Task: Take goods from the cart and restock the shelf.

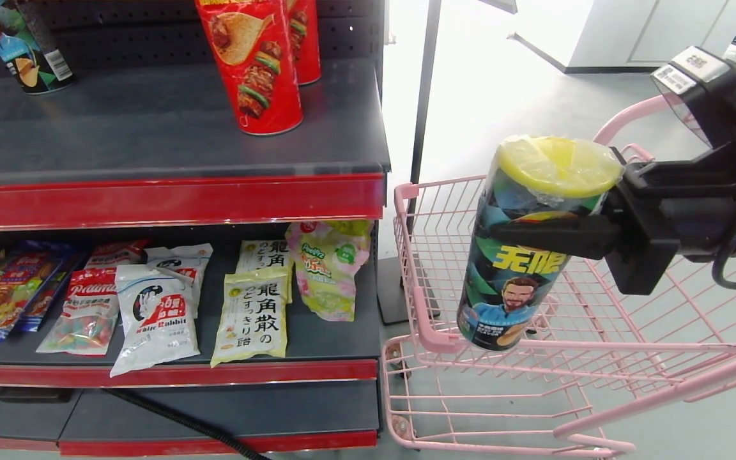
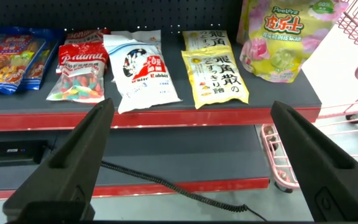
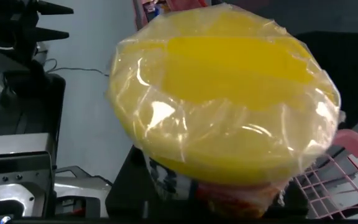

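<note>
The right gripper (image 1: 537,220) grasps the chip can (image 1: 512,287) upright over the cart (image 1: 409,191), with the upper shelf (image 1: 151,128) to its left

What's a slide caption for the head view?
Right gripper holds a chip can over the pink cart beside the shelf.

The canister (image 1: 512,281) is glossy, its lid (image 1: 559,167) plastic, the cart (image 1: 630,346) painted wire.

Yellow lid (image 1: 559,167) under clear wrap on a can (image 1: 513,291) patterned green, blue and black with yellow lettering. Black right gripper (image 1: 524,223). Pink wire cart (image 1: 414,268). Red cans (image 1: 254,64) on a dark grey shelf (image 1: 151,121) edged red.
</note>
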You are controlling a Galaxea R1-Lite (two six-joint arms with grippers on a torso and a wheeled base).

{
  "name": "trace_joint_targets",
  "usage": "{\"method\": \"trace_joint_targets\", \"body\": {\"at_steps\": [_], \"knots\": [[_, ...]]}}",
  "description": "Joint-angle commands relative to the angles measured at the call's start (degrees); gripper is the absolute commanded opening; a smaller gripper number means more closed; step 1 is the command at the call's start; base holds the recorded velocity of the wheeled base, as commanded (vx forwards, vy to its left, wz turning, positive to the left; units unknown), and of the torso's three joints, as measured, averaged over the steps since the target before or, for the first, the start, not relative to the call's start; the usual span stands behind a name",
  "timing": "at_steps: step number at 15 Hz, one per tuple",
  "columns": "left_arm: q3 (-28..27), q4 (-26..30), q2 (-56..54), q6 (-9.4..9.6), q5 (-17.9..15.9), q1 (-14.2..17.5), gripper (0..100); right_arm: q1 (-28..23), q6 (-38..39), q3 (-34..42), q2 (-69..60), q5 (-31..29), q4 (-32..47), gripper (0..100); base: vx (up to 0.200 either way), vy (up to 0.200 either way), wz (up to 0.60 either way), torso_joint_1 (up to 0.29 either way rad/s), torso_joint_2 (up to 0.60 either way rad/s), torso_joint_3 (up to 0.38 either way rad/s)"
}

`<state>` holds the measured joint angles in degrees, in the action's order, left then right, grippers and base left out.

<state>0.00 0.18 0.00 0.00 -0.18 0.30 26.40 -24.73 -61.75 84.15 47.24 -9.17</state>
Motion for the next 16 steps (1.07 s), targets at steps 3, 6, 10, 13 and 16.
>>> {"method": "trace_joint_targets", "body": {"at_steps": [3, 6, 10, 13, 16], "knots": [[0.00, -0.01, 0.09, 0.00, 0.01, 0.05, 100, 0.67, -0.31, -2.94, 1.28, -3.47, 0.11, 0, 0.000, 0.000, 0.00, 0.000, 0.00, 0.000], [0.00, -0.01, 0.09, 0.00, 0.01, 0.05, 100, 1.10, -0.23, -3.12, 1.37, -3.47, 0.03, 0, 0.000, 0.000, 0.00, 0.000, 0.00, 0.000], [0.00, -0.01, 0.00, 0.00, 0.01, 0.05, 100, 1.46, -0.05, -2.85, 1.01, -3.91, -0.06, 0, 0.000, 0.000, 0.00, 0.000, 0.00, 0.000], [0.00, -0.01, 0.00, 0.00, 0.01, 0.05, 100, 1.46, -0.05, -2.68, 0.66, -3.91, 0.03, 0, 0.000, 0.000, 0.00, 0.000, 0.00, 0.000], [0.00, -0.01, 0.00, 0.00, 0.01, 0.05, 100, 1.46, -0.05, -2.85, 0.66, -3.91, 0.11, 0, 0.000, 0.000, 0.00, 0.000, 0.00, 0.000]]}}
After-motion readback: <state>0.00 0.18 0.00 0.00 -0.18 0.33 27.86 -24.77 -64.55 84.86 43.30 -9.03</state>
